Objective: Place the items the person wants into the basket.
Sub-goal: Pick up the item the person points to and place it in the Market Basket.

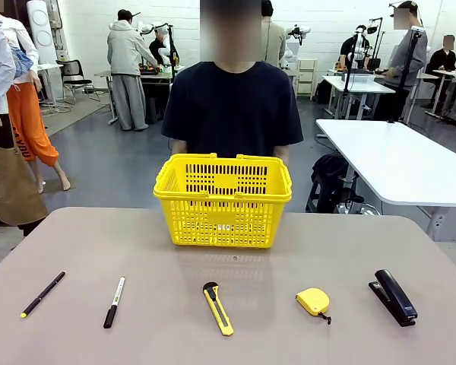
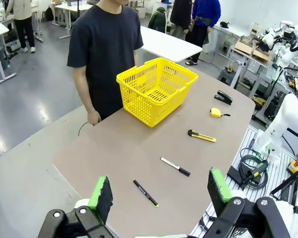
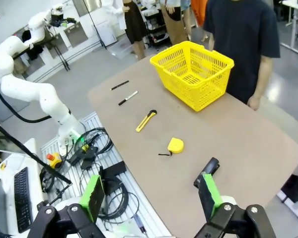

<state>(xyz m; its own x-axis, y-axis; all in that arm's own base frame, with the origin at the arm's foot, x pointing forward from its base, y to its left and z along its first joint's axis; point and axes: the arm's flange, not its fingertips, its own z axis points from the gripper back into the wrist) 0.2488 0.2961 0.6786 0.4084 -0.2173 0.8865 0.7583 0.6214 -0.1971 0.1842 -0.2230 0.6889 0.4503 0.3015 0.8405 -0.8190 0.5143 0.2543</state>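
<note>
Basket sits at the far middle of the worktop, right in front of the person. Nearer the robot, a row runs left to right: pen, marker, utility knife, tape measure, stapler, each apart from the next. Left fingers and right fingers are spread wide above the worktop, gripping nothing.

Extras on my table
A black pen with a yellow tip lies at my far left on the brown table; a black stapler lies far right.
</note>
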